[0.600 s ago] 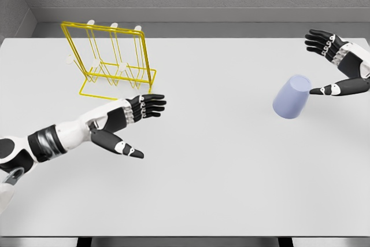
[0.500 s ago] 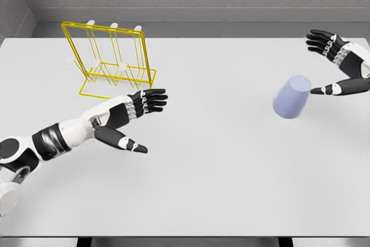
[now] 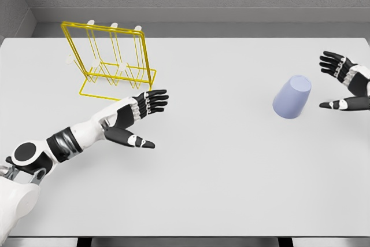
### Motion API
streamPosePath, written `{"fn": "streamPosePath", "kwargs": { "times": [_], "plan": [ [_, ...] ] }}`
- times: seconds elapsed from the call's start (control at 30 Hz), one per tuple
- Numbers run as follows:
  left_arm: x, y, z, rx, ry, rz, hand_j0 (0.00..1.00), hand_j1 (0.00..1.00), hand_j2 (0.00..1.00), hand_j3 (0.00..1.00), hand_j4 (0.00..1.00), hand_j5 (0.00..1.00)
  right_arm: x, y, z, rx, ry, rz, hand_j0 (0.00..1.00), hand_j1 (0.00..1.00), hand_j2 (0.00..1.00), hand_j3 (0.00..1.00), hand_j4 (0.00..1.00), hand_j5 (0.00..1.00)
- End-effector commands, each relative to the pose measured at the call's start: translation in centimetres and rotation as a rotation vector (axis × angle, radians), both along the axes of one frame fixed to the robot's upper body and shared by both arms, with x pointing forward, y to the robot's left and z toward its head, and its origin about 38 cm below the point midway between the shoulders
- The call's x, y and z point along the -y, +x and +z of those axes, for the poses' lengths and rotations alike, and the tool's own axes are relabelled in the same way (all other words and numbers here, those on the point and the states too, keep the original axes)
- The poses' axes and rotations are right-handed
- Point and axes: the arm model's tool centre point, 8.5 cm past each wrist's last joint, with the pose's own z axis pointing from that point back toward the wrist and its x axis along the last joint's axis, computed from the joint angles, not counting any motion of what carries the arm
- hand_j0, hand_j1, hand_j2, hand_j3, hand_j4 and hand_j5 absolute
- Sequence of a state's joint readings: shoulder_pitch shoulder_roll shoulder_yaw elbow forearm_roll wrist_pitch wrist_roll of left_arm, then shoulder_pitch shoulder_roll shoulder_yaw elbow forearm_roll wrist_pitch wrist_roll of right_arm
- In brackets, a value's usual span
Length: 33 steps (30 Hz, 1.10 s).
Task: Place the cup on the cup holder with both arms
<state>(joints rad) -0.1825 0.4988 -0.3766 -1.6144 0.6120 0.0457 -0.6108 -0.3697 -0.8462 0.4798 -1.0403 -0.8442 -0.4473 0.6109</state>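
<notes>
Your cup (image 3: 292,97) sits upside down near the counter's (image 3: 219,177) right edge, touching nothing. Your right hand (image 3: 348,82) hangs just beside it with fingers apart. The yellow cup holder (image 3: 110,62) stands near the far left corner; your left hand (image 3: 134,117), fingers spread, hovers just before it. Bare counter lies between them.

White arms, black joint bands; left hand (image 3: 134,121), right hand (image 3: 347,85) black, silver knuckles
</notes>
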Motion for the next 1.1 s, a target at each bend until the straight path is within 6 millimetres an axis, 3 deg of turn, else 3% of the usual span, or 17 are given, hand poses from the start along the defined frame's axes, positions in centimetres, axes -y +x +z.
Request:
{"fn": "streamPosePath", "kwargs": {
  "times": [0.0, 0.27, 0.47, 1.07],
  "plan": [
    [0.0, 0.0, 0.0, 0.001, 0.003, 0.001, 1.00, 1.00, 1.00, 1.00, 1.00, 1.00, -0.4, 0.1, -2.0, -0.037, 0.042, -0.029, 1.00, 1.00, 1.00, 1.00, 1.00, 1.00],
    [1.0, -1.2, 0.7, 0.020, -0.012, -0.033, 1.00, 1.00, 1.00, 1.00, 1.00, 1.00, 0.2, -0.1, -5.5, -0.132, 0.070, -0.101, 1.00, 1.00, 1.00, 1.00, 1.00, 1.00],
    [0.6, -1.1, 0.5, 0.015, -0.005, -0.025, 1.00, 1.00, 1.00, 1.00, 1.00, 1.00, -2.0, 0.2, -6.9, -0.143, 0.104, -0.078, 1.00, 1.00, 1.00, 1.00, 1.00, 1.00],
    [0.3, -0.7, -0.1, -0.001, -0.006, -0.007, 1.00, 1.00, 1.00, 1.00, 1.00, 1.00, -3.0, 0.8, -6.5, -0.119, 0.115, -0.057, 1.00, 1.00, 1.00, 1.00, 1.00, 1.00]
  ]
}}
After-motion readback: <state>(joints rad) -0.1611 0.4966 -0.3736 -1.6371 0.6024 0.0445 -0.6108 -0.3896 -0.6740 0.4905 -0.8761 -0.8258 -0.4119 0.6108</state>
